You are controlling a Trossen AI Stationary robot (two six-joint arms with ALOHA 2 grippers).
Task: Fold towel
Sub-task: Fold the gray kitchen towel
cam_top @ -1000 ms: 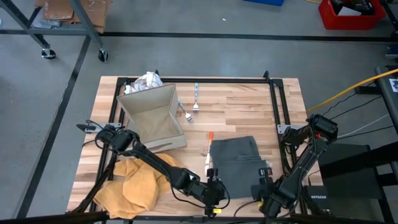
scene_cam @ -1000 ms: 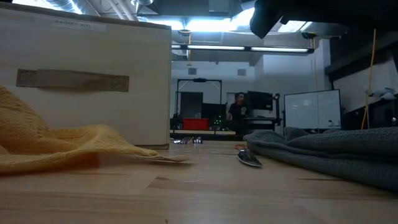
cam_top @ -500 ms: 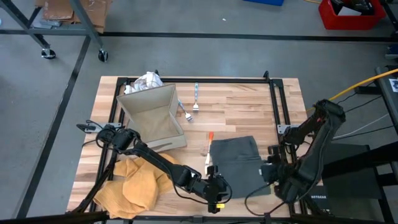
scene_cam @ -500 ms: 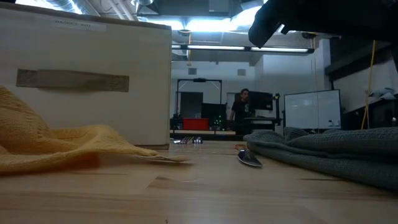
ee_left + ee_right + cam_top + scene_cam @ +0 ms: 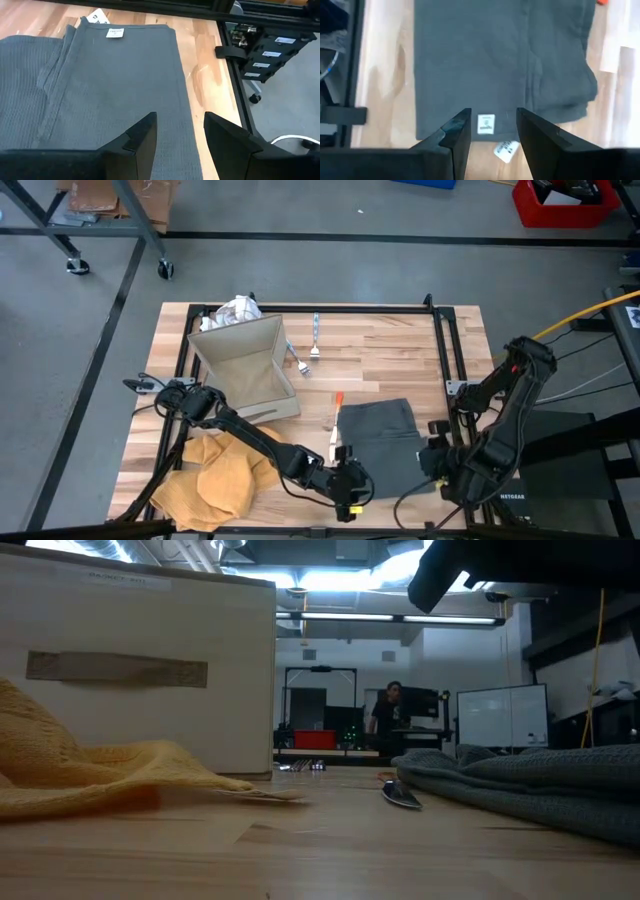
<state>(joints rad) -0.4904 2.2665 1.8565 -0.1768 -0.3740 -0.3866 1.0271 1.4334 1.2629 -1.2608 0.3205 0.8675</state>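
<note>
your folded dark grey waffle-weave towel (image 5: 384,444) is lying flat on the wooden bench (image 5: 390,355), near its front right corner. your left claw (image 5: 352,483) is hovering at the towel's front left edge, fingers apart and empty. your right claw (image 5: 436,463) is hovering over its right edge, also parted, gripping nothing.

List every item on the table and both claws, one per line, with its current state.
Grey towel: folded, lying flat.
Yellow towel: crumpled heap.
Box: standing upright, open.
Fork: lying flat.
Left claw: open, empty, above the grey towel.
Right claw: open, empty, above its label.
</note>
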